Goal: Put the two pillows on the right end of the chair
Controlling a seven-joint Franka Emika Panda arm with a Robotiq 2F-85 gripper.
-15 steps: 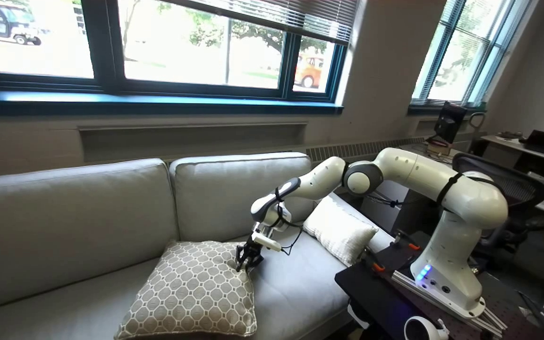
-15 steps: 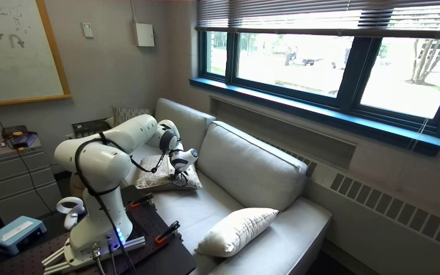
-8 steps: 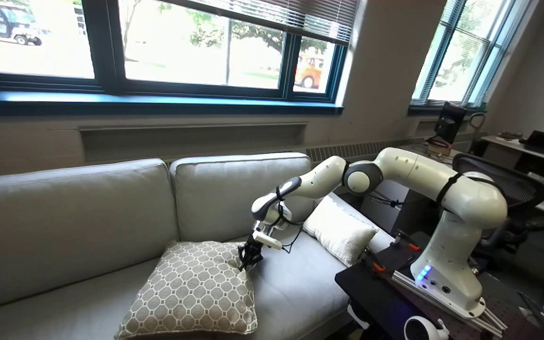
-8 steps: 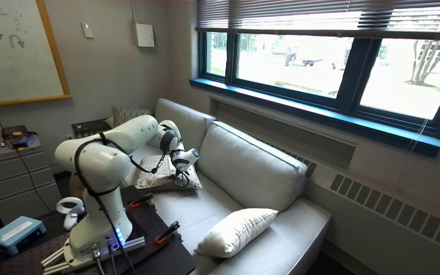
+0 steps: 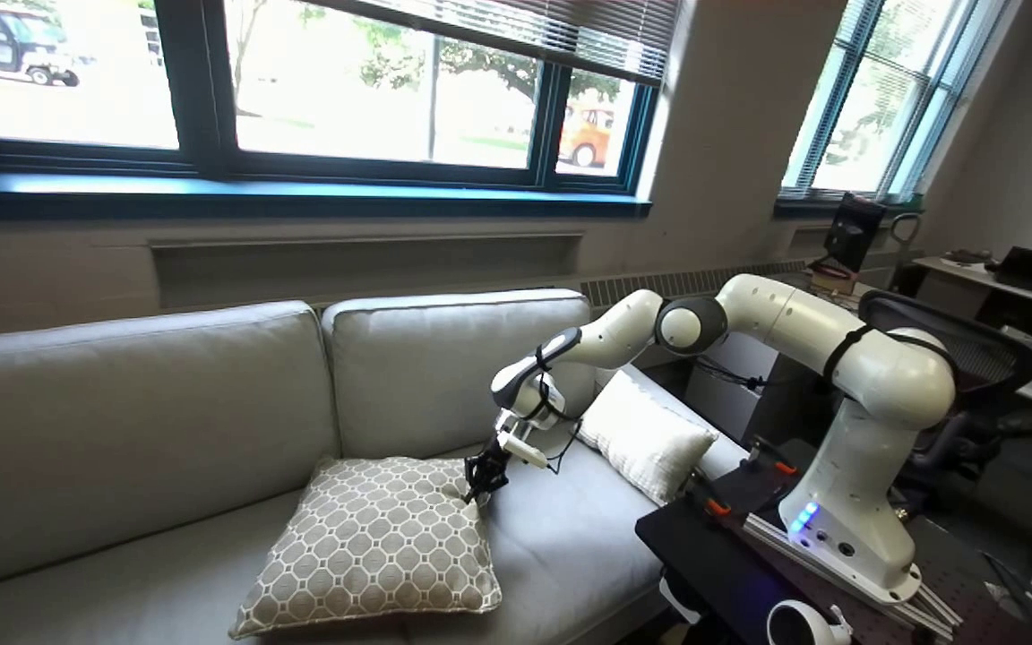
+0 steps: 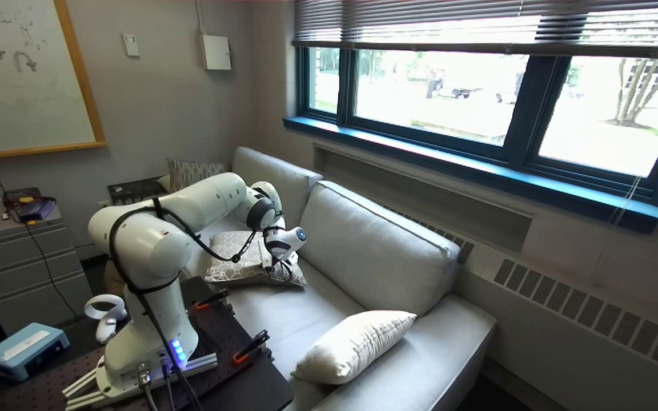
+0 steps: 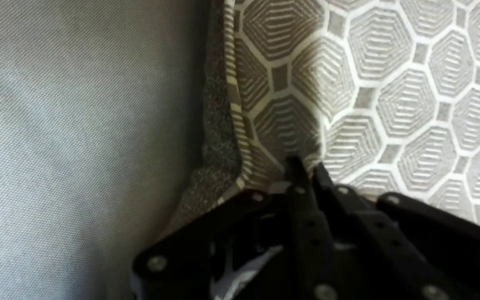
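Wrist view shows the black gripper (image 7: 306, 170) pinched tight on a fold of the tan pillow (image 7: 394, 96); its cloth has white lines making eight-sided shapes, and its edge is stripy. In both exterior views, this big, puffy square lies on the smooth grey sofa (image 5: 543, 537). The smaller white pillow (image 5: 646, 439), with a bumpy cover, leans by the armrest (image 6: 437, 345), well apart from the tan one. Since a moment ago, the gripper and tan pillow have moved a little toward the white one.
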